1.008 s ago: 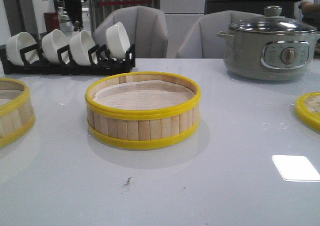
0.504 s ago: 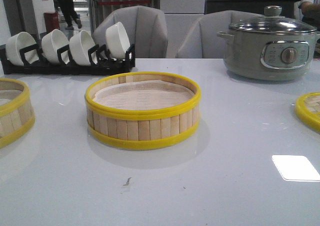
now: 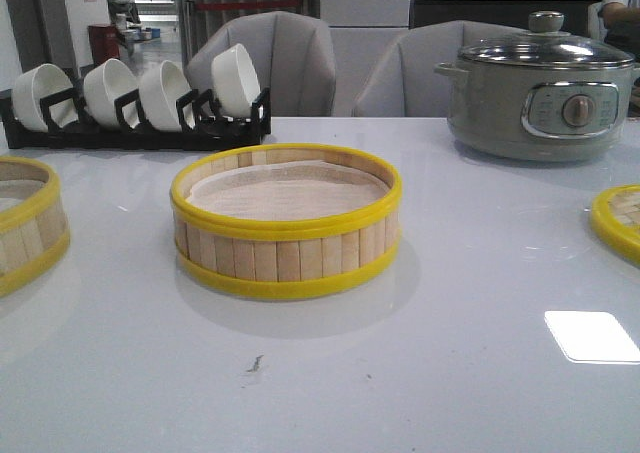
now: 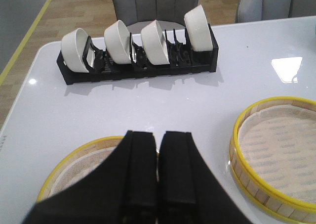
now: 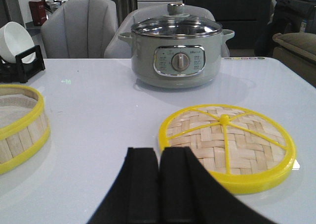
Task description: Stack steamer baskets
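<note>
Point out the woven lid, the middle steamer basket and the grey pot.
woven lid (image 5: 227, 147): right wrist view, on the woven top just below the centre knob.
middle steamer basket (image 3: 285, 258): front view, on the front slat wall.
grey pot (image 3: 495, 108): front view, on the body left of the control panel.

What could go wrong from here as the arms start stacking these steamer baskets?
1. The left gripper hangs shut over the left basket, whose wall could be knocked when the rim is gripped.
2. That basket sits at the table's left edge, so a nudge might push it off.
3. The woven lid lies flat before the electric pot; the shut right gripper may struggle to catch its low rim.
</note>
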Robot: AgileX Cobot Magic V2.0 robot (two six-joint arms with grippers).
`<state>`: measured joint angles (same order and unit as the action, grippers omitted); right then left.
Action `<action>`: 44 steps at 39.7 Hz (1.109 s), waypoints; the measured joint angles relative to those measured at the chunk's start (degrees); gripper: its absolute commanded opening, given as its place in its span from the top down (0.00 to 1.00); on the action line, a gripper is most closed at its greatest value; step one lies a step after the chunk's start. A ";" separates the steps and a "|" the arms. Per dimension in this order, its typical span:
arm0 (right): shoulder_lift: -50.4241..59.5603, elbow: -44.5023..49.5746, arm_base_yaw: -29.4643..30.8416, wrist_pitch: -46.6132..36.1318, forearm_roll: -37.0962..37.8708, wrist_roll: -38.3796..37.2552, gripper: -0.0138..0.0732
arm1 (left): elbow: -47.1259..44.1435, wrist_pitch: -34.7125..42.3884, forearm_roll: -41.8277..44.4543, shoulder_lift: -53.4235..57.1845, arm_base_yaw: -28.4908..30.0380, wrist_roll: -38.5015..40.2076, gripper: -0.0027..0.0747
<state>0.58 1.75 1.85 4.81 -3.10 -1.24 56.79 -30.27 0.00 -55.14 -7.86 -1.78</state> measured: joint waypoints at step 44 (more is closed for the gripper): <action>0.00 0.00 0.00 -0.10 0.00 0.00 0.78 | 0.09 4.66 0.00 -4.22 0.00 0.00 0.86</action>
<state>0.58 1.75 1.85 4.71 -3.10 -1.24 56.88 -25.61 0.00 -59.36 -7.86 -1.78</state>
